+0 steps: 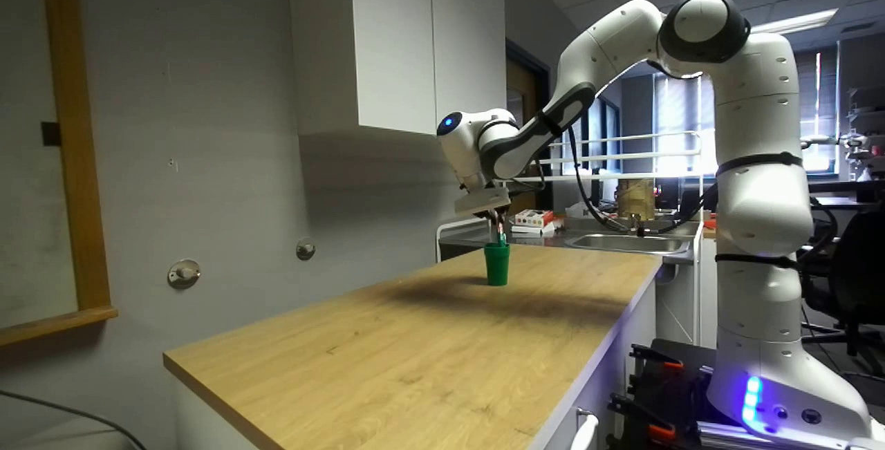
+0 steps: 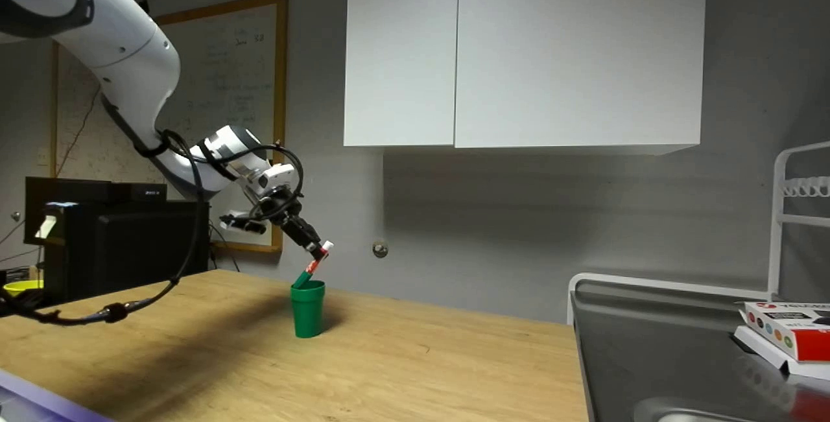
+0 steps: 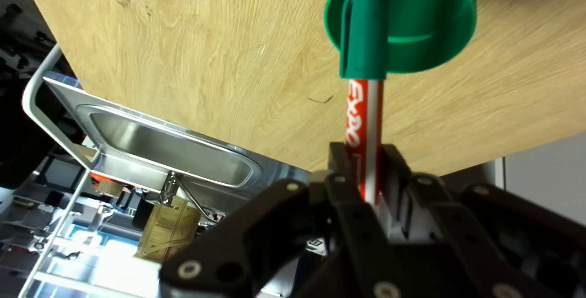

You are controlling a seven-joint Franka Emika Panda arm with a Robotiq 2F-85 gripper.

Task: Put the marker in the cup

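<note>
The marker (image 3: 365,124) has a red body with a white stripe, a white end and a green cap. It also shows in both exterior views (image 1: 502,234) (image 2: 313,266). The green cup (image 2: 308,310) stands upright on the wooden countertop and shows in both exterior views (image 1: 496,267) and in the wrist view (image 3: 435,23). My gripper (image 3: 366,156) is shut on the marker's red body, above the cup. The marker is tilted, cap down, and its cap is at the cup's mouth. The cap's far end is hidden by the cup in the exterior views. The gripper also shows in both exterior views (image 1: 498,218) (image 2: 319,253).
The wooden countertop (image 2: 421,370) ends at a metal sink counter (image 2: 661,338) with a sink basin (image 1: 626,243). Boxes (image 2: 788,331) lie there near a white rack (image 2: 775,221). A white wall cabinet (image 2: 525,52) hangs above the countertop.
</note>
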